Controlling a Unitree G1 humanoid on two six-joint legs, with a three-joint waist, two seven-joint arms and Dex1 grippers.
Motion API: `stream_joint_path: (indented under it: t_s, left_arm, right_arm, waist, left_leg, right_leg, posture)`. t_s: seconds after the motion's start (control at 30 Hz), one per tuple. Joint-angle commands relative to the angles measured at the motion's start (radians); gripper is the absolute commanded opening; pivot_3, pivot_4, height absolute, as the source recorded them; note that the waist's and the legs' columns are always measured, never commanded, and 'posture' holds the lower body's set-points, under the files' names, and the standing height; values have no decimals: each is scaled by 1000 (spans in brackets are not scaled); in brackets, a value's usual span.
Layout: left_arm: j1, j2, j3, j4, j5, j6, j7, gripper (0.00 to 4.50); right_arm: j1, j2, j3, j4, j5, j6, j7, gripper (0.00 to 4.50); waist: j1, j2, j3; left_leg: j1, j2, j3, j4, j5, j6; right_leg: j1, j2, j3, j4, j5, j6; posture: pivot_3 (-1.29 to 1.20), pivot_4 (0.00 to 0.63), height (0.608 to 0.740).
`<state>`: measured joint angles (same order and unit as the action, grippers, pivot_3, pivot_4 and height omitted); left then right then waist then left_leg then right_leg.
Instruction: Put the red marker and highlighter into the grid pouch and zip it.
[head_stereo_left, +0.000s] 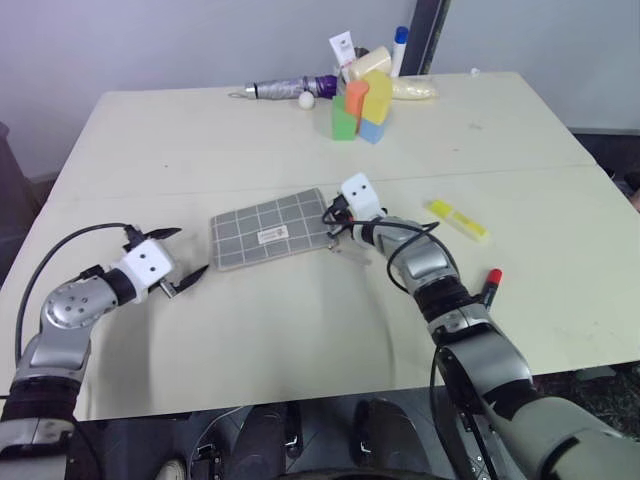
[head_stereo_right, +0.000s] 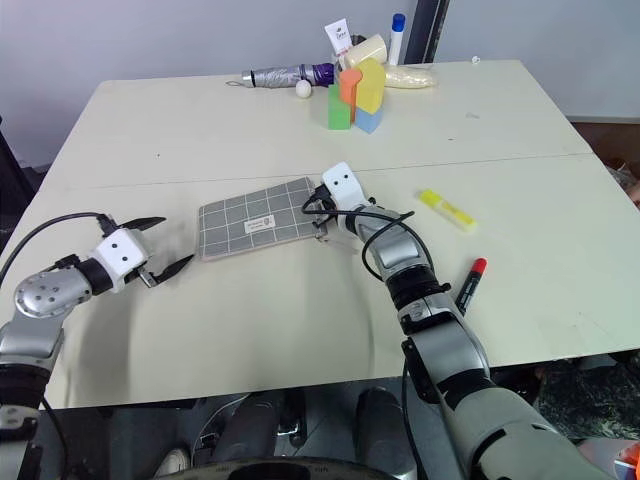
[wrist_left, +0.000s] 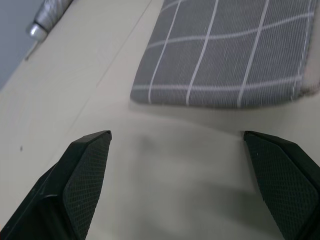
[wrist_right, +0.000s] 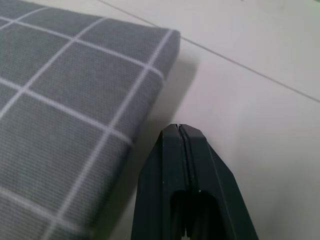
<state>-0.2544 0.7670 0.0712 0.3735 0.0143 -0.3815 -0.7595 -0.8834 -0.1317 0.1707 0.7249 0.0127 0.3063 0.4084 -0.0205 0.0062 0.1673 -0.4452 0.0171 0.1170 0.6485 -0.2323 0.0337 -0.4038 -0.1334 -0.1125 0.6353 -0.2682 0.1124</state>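
Note:
The grid pouch (head_stereo_left: 268, 231) lies flat in the middle of the table, grey with white lines and a small white label. My right gripper (head_stereo_left: 331, 214) is shut at the pouch's right end; in the right wrist view its closed tips (wrist_right: 179, 129) rest beside the pouch's edge (wrist_right: 75, 100) with nothing seen between them. My left gripper (head_stereo_left: 184, 256) is open, just left of the pouch and pointing at it; the pouch (wrist_left: 225, 55) lies beyond its spread fingers (wrist_left: 90, 170). The yellow highlighter (head_stereo_left: 458, 220) lies to the right. The red marker (head_stereo_right: 470, 280) lies beside my right forearm.
At the table's far edge stand coloured blocks (head_stereo_left: 362, 108), a folded umbrella (head_stereo_left: 290, 88), a small white ball (head_stereo_left: 306, 99), a tube (head_stereo_left: 343, 48) and a pale bottle (head_stereo_left: 412, 90). A seam (head_stereo_left: 500, 172) crosses the tabletop behind the pouch.

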Motion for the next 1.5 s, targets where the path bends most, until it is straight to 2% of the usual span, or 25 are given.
stream_joint_path:
  t_s: [0.03, 0.27, 0.67, 0.73, 0.8, 1.0, 1.13, 1.33, 1.4, 1.5]
  left_arm:
    - [-28, 6, -45, 55, 38, -80, -17, 4500]
    - [-80, -6, -125, 112, 77, -212, -56, 4500]
    - [-59, -16, -131, 83, 17, -247, -86, 4500]
    - [-45, -9, -131, 75, 8, -253, -96, 3975]
    - [-37, -7, -128, 72, -2, -248, -104, 3166]
    - [-22, -16, -104, 53, -38, -235, -99, 121]
    - [-9, -39, -81, -12, -91, -165, -82, 46]
    - [18, -136, -58, -275, -203, 147, -3, 46]
    - [24, -165, -61, -336, -209, 221, 25, 46]
    - [12, -230, -80, -401, -206, 323, 83, 46]
  right_arm:
    - [-48, 19, -11, 41, -6, -42, 18, 22]
    - [-75, 43, 3, 94, -17, -80, 90, 22]
    - [-43, 67, 29, 61, -44, -99, 173, 22]
    - [-41, 67, 30, 59, -44, -100, 180, 0]
    - [-41, 67, 28, 59, -46, -101, 181, 0]
    - [-13, 47, 11, 21, -39, -101, 182, 0]
    - [7, 10, -27, -55, -28, -86, 147, 0]
    - [78, -106, -132, -274, -5, -21, 68, 0]
    - [113, -141, -143, -349, -3, -1, 79, 0]
    - [192, -211, -179, -506, 67, 79, 172, 0]
  waist:
    - [0, 0, 0]
    - [-1, 0, 0]
    - [-2, 0, 0]
    - [-4, 0, 0]
    - [-7, 0, 0]
    - [-17, 0, 0]
    - [-19, 0, 0]
    - [-13, 0, 0]
    - [-18, 0, 0]
    - [-20, 0, 0]
  left_leg:
    - [0, 0, 0, 0, 0, 0]
    - [1, 0, 1, 0, 0, 0]
    - [2, 1, 2, 0, 0, 0]
    - [2, 1, 2, 0, 0, 0]
    - [2, 1, 2, 0, 0, 0]
    - [2, 1, 2, 0, 0, 0]
    - [2, 1, 2, 0, 0, 0]
    - [1, 1, 1, 2, 0, 0]
    - [1, 1, 1, 2, 0, 0]
    - [2, 1, 1, 1, 0, 0]
  right_leg:
    - [0, 0, 0, 0, 0, 0]
    - [0, 0, 0, 1, 0, 0]
    - [0, 0, 0, 1, 0, 0]
    - [0, 0, 0, 1, 0, 0]
    - [0, 0, 0, 2, 0, 0]
    - [-1, 0, 0, 3, 0, 0]
    - [-1, -1, 0, 4, 0, 0]
    - [-1, -1, 0, 4, 0, 0]
    - [-1, -1, 0, 4, 0, 0]
    - [-1, 0, 1, 4, 0, 0]
  posture:
    - [0, 150, 740]
    - [0, 150, 740]
    - [0, 150, 740]
    - [0, 150, 740]
    - [0, 150, 740]
    - [0, 150, 740]
    - [0, 150, 740]
    - [0, 150, 740]
    - [0, 150, 740]
    - [0, 150, 740]
